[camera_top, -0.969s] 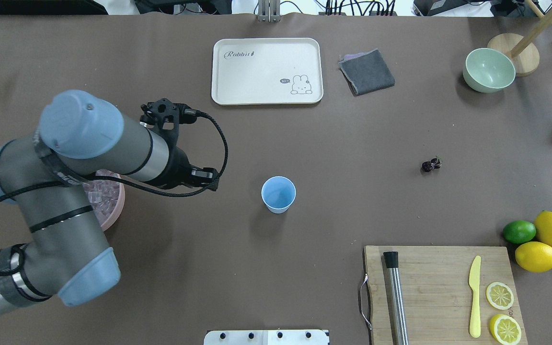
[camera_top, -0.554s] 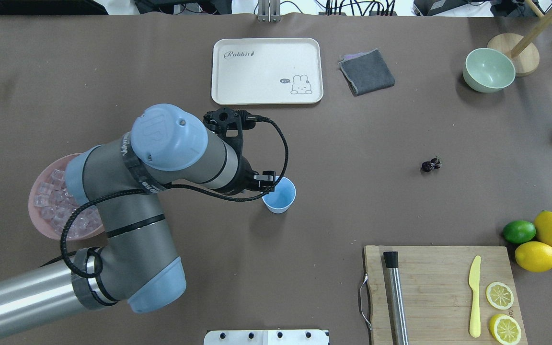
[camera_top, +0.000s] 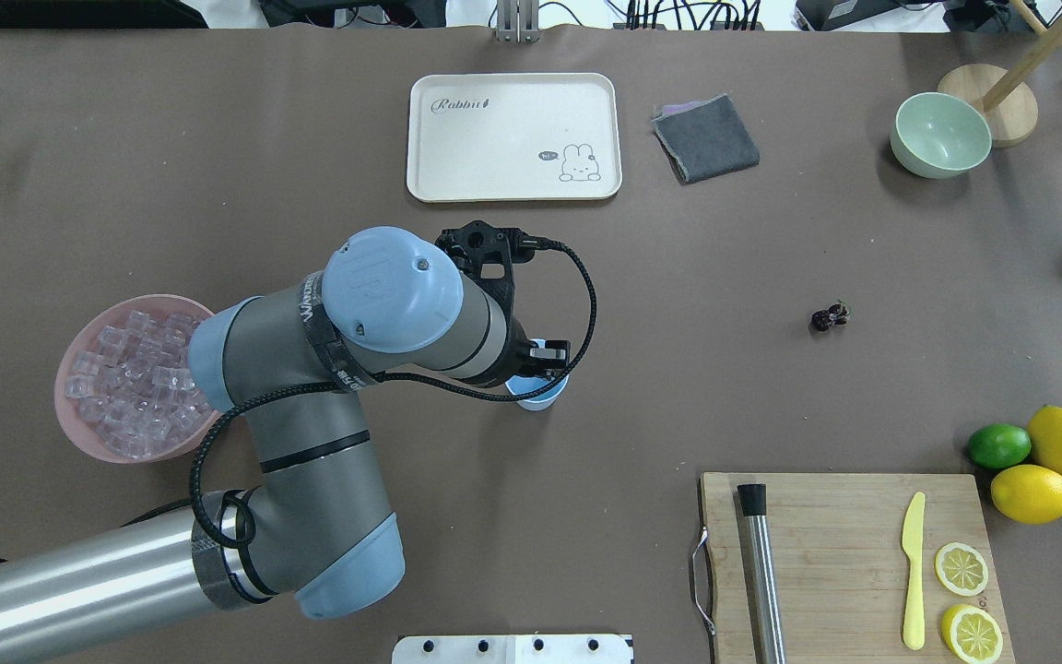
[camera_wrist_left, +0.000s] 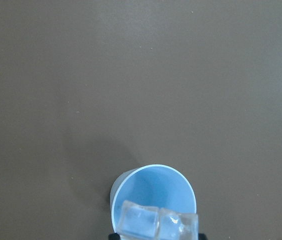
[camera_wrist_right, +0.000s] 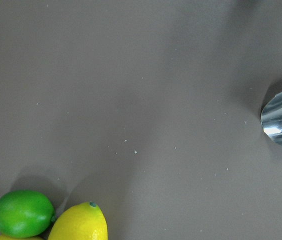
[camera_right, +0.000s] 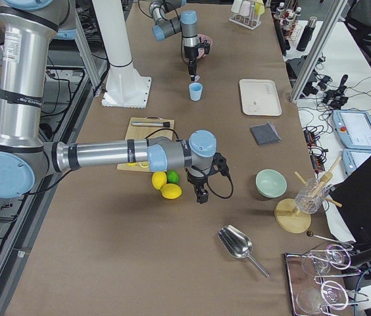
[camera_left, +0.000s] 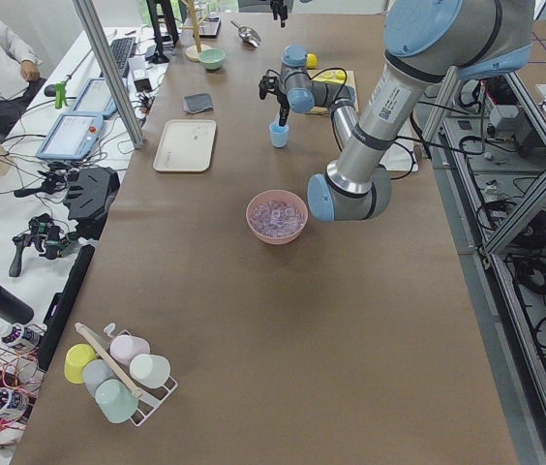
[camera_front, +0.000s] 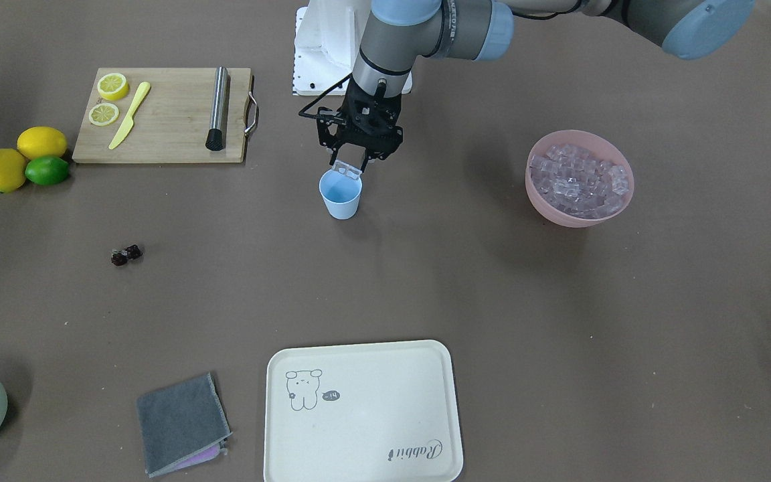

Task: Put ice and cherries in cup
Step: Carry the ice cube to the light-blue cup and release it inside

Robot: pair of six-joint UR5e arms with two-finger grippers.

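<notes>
Left end effector: you see it clamped on ice, just above the cup rim.
Cup: upright, mid-bench.
Cherries: toward the bench's right edge.
Right end effector: you see it empty, but cannot tell whether it is open.

We find the overhead view looking down from the robot's side of the brown table, the front-facing view opposite. Both show the small light blue plastic cup. The left wrist camera sees it close from above, at 6 o'clock.

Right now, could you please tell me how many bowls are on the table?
2. The pink bowl, holding ice, sits on the robot's left; the pale green bowl sits far right. None seems hidden.
</notes>
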